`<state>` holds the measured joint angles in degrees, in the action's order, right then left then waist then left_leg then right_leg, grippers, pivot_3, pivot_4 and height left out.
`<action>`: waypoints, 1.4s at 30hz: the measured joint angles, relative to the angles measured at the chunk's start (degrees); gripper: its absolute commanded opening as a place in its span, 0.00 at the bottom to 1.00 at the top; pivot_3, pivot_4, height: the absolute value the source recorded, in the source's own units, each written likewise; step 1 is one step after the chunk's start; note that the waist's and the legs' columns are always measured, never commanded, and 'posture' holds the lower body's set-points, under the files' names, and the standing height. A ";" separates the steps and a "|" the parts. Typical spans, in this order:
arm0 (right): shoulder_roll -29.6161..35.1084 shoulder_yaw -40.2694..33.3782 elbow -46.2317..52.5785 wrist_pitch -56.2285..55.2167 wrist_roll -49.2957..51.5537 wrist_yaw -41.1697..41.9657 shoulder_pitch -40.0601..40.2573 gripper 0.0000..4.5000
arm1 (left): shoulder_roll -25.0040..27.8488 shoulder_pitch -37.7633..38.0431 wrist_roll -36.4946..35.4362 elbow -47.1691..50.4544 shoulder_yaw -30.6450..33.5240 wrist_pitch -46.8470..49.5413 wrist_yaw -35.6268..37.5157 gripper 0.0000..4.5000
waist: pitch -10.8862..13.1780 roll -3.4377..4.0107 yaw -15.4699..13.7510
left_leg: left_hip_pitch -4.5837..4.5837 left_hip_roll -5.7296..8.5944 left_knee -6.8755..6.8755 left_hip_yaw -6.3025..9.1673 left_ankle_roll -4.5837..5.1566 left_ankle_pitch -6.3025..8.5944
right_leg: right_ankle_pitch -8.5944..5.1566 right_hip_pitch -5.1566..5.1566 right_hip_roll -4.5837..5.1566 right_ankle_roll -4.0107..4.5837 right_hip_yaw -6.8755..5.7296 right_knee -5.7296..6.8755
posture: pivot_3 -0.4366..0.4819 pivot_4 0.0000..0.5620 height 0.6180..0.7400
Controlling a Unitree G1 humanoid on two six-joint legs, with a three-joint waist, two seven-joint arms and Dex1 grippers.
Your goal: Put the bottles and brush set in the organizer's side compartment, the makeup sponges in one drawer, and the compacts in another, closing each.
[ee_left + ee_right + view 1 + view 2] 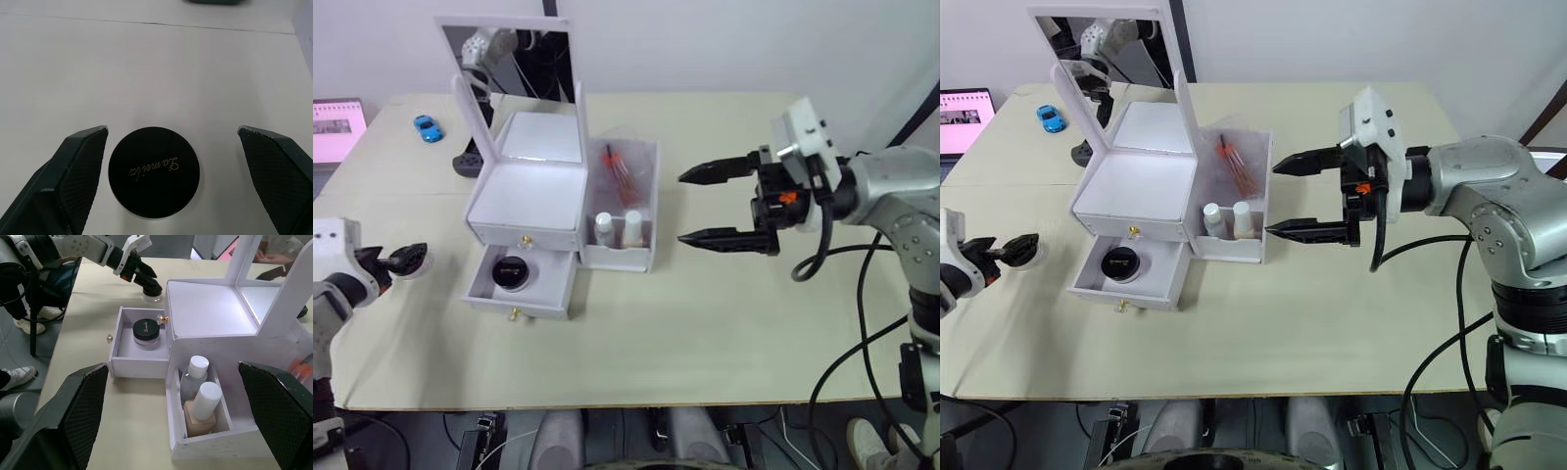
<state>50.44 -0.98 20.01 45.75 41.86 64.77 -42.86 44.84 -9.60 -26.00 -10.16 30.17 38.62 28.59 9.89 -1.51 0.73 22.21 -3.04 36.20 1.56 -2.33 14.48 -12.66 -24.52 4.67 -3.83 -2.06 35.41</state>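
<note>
The tabletop [705,333] carries a white organizer [533,201] with its mirror [514,59] raised at 12 o'clock; the mirror hides what lies behind it. The lower drawer [524,284] stands pulled out with one black compact [512,272] inside. Two bottles [617,227] stand in the side compartment, the brush set [619,168] behind them, wrapped and hard to make out. At 3 o'clock the right end effector [705,206] hovers, fingers wide apart. At 9 o'clock the left end effector [171,147] straddles a second compact [153,171], fingers apart. A blue toy car [428,127] sits far left.
</note>
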 measured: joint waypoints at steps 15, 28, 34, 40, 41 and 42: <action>0.28 0.06 -1.83 -1.60 -1.44 0.57 -0.32 1.00 | -2.08 -0.86 3.13 -4.81 -3.98 -2.15 -0.74 0.99 | 0.00 -0.01 -0.12 | 0.00 0.00 0.01 0.00 0.00 0.00 | 0.02 0.00 0.00 -0.02 0.00 0.01 | 0.48 0.27 0.87; 1.04 0.08 -2.29 -2.27 -2.29 1.53 -0.40 1.00 | -4.17 -3.77 -0.10 0.29 -1.24 -6.00 -1.45 0.59 | 0.00 -0.01 -0.12 | 0.01 0.00 0.04 0.00 0.00 0.00 | 0.04 0.02 0.00 -0.05 0.01 0.00 | 0.48 0.27 0.87; 1.01 0.45 -2.58 -2.35 -2.35 2.10 -1.97 1.00 | -4.34 -8.12 -8.88 10.67 0.79 -11.60 7.89 0.59 | 0.00 -0.02 -0.22 | 0.06 0.02 0.08 -0.01 -0.02 -0.01 | 0.05 0.03 0.02 -0.06 0.03 -0.03 | 0.48 0.27 0.87; 0.85 0.67 -3.47 -2.47 -2.80 2.10 -2.37 1.00 | -0.82 -8.74 -19.18 22.36 -1.84 -6.07 17.17 0.59 | 0.01 0.00 0.12 | 0.03 0.01 0.03 -0.01 -0.01 -0.01 | 0.08 0.02 -0.03 -0.15 0.05 -0.04 | 0.48 0.27 0.87; 0.67 0.68 -3.47 -2.47 -2.84 2.01 -2.37 1.00 | 0.50 -8.67 -20.56 24.00 -2.77 -4.38 18.52 0.59 | 0.01 0.00 0.13 | 0.02 0.01 0.03 0.00 0.00 -0.01 | 0.05 0.02 -0.04 -0.10 0.05 -0.02 | 0.48 0.27 0.87; 0.52 0.72 -3.46 -2.42 -2.85 1.92 -2.37 1.00 | 1.73 -8.65 -21.70 25.29 -3.67 -2.87 19.75 0.59 | 0.01 0.00 0.11 | 0.02 0.01 0.03 0.00 0.00 -0.01 | 0.04 0.02 -0.04 -0.07 0.05 -0.01 | 0.48 0.27 0.87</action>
<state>50.96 -0.26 16.55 43.33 39.01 66.69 -45.23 46.57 -18.26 -47.70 15.13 26.50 35.75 48.34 9.90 -1.51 0.84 22.23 -3.03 36.24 1.56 -2.34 14.47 -12.63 -24.50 4.63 -3.90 -2.01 35.40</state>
